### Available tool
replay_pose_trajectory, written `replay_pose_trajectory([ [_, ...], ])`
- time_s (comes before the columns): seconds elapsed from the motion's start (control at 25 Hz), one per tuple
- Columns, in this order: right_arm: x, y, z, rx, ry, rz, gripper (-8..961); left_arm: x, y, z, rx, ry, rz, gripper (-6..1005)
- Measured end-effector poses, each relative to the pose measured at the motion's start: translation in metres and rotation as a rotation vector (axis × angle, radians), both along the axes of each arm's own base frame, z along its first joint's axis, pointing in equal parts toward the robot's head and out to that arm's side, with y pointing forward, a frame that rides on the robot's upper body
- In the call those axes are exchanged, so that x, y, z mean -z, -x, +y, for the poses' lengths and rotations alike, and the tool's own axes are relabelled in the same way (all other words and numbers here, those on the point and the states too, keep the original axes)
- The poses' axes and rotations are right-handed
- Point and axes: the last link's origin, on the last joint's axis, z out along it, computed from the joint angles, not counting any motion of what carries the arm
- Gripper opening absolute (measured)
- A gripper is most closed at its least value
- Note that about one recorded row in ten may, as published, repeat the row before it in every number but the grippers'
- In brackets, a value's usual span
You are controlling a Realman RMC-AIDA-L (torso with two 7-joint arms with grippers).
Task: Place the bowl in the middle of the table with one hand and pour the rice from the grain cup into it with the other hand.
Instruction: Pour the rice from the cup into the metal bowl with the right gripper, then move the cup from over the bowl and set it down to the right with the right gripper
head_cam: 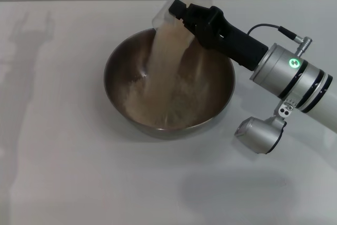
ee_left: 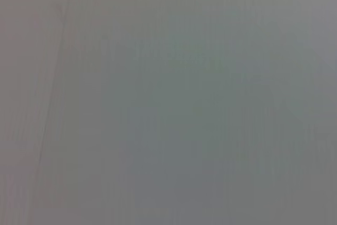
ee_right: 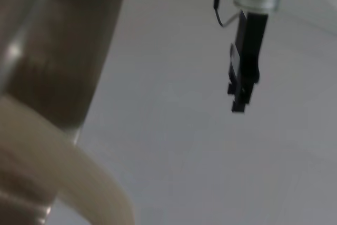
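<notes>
The steel bowl stands on the white table near its middle. My right gripper is shut on the clear grain cup and holds it tilted over the bowl's far rim. Rice falls from the cup in a pale stream onto a heap in the bowl. In the right wrist view the bowl's wall and a pale band of rice fill one side. My left gripper shows there farther off, hanging above the table, away from the bowl. It is out of the head view.
The right arm's wrist and wrist camera reach in over the table to the right of the bowl. The left wrist view shows only a plain grey surface.
</notes>
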Motion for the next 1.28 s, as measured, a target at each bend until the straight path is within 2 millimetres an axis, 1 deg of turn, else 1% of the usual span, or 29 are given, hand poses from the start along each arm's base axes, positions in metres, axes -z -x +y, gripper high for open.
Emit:
replay_pose_trajectory([
  [0.44,0.003,-0.004,0.000,-0.094,-0.016,-0.138,12,-0.001,0.000,-0.001,-0.001,-0.003,-0.003,548],
  [0.6,0.003,-0.003,0.000,-0.102,-0.016,-0.141,10,0.000,0.000,-0.002,-0.001,-0.002,-0.006,548],
  [0.68,0.002,-0.001,-0.001,-0.091,-0.007,-0.107,11,0.000,0.000,-0.002,-0.001,-0.001,-0.007,548],
  [0.72,0.000,0.002,-0.002,-0.070,0.008,-0.051,11,0.001,-0.001,-0.002,-0.001,-0.001,-0.007,548],
  [0.8,-0.007,0.008,-0.004,0.001,0.058,0.123,11,0.000,-0.001,-0.002,0.000,-0.003,-0.007,548],
  [0.92,-0.019,0.014,-0.005,0.138,0.142,0.438,11,0.001,0.000,-0.002,0.000,-0.003,-0.006,548],
  [1.04,-0.033,0.016,-0.004,0.277,0.250,0.804,11,0.000,0.000,-0.002,0.000,-0.006,0.002,548],
  [1.08,-0.037,0.014,-0.004,0.324,0.295,0.934,11,-0.001,0.000,-0.002,0.000,-0.006,0.005,548],
  [1.12,-0.045,0.003,-0.001,0.428,0.385,1.188,10,-0.001,0.000,-0.002,0.000,-0.007,0.007,548],
  [1.16,-0.045,0.003,-0.001,0.428,0.385,1.188,10,-0.001,0.000,-0.002,0.000,-0.008,0.008,548],
  [1.28,-0.046,-0.016,0.003,0.567,0.474,1.444,10,-0.002,0.001,-0.002,0.001,-0.011,0.011,548],
])
